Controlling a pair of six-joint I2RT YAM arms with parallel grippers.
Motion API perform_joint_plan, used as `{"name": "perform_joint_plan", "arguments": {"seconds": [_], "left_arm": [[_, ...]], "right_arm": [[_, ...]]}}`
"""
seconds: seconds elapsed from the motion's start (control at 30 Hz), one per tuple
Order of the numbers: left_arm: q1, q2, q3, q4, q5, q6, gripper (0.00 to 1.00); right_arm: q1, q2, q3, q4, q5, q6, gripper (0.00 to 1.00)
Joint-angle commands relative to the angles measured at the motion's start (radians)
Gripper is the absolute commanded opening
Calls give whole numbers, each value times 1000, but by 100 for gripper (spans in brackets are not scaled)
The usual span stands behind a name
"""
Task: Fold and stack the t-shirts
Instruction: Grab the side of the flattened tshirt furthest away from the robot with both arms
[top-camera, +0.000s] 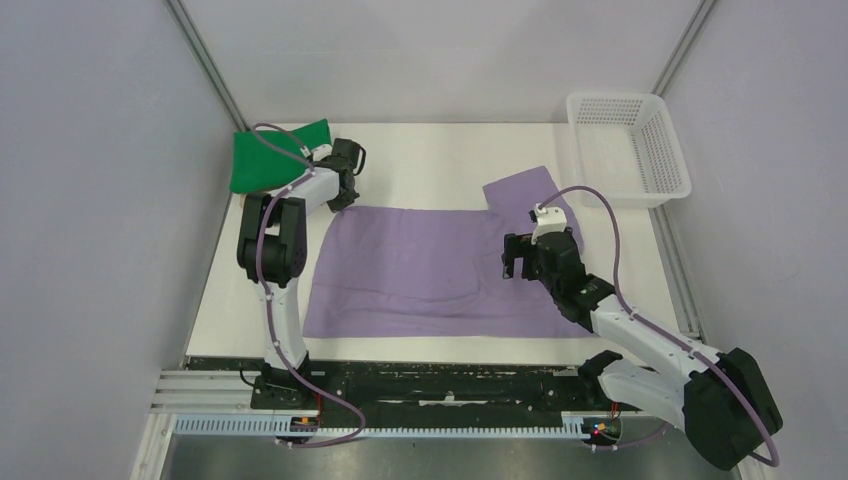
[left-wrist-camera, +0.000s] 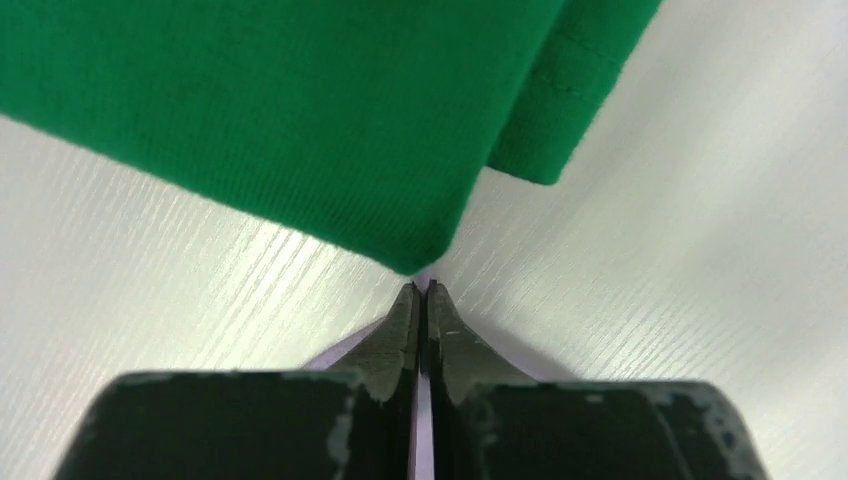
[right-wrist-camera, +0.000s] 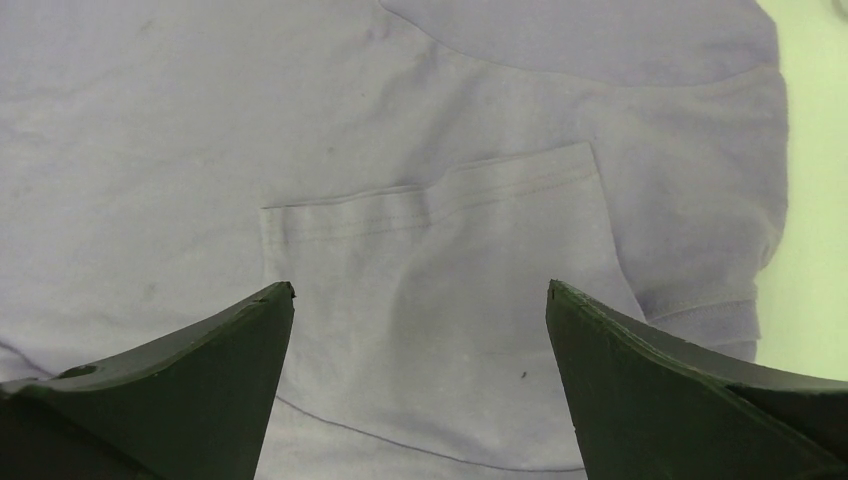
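White table (top-camera: 440, 160) bore the purple shirt (top-camera: 420, 270); left gripper (left-wrist-camera: 421, 288) pinched its corner beside the green shirt (left-wrist-camera: 250, 100), right gripper (right-wrist-camera: 420, 288) gaped above. Next fold looked due: lift that corner across.

The top external camera looks steeply down from above and behind the arm bases, taking in the whole white worktop (top-camera: 440, 150). The left wrist camera sits very close behind the left fingers (left-wrist-camera: 398, 345), facing the green t-shirt (left-wrist-camera: 300, 100) just past their tips. The right wrist camera looks closely down between the right fingers (right-wrist-camera: 200, 380) onto the lavender t-shirt (right-wrist-camera: 400, 120); the top view shares both shirts.
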Motion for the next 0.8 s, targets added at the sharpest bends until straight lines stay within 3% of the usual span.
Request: {"name": "perform_joint_plan", "arguments": {"seconds": [0.0,0.23,0.4,0.77], "left_arm": [[1,7,7,-92,-12,-2,2],[-4,-35,-13,-96,-7,0,2],[-7,-57,-14,-90,23,11,2],[-9,-71,-16,-90,38,17,2]], "right_arm": [[-2,24,32,31,89,10,99],[-29,163,156,23,198,-13,99],[-136,345,330,17,135,-9,99],[-257,969,980,-80,162,-60,99]]}}
